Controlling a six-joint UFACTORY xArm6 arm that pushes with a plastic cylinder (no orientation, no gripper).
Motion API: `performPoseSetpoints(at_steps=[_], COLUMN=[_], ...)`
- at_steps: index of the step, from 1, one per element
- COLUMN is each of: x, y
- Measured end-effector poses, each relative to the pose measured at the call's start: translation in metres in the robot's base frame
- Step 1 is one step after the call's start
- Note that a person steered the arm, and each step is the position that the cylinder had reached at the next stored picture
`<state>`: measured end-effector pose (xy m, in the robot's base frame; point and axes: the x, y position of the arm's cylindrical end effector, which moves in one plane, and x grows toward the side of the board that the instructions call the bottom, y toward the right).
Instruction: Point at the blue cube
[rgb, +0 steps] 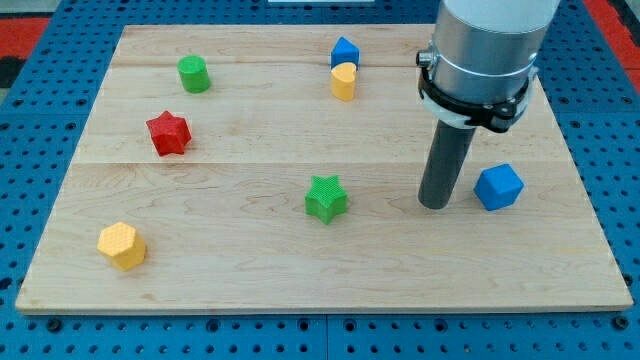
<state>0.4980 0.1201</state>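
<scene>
My tip (435, 205) beside faceted blue cube (498, 187)

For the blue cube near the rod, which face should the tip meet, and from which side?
There is no gripper here, so it can only be touched or pushed. My tip stands just to the view's left of the blue cube, apart from it. The cube's left-facing side is nearest and unobstructed, so coming from the view's left seems best.

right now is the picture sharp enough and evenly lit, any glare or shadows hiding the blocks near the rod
Camera view: sharp across the board, evenly lit, no strong glare on the pale wooden board. Camera view: only short soft shadows under the blocks. My tip and the blue cube to its right, with a small gap between them, both show clearly. Camera view: the arm's grey housing is cut off at the view's top.
</scene>
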Motion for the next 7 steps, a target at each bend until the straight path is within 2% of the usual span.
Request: performPoseSetpoints(at_steps=[1,2,3,4,7], x=[0.03,0.034,0.041,0.041,0.031], y=[0.0,0.001,0.032,0.059,0.082])
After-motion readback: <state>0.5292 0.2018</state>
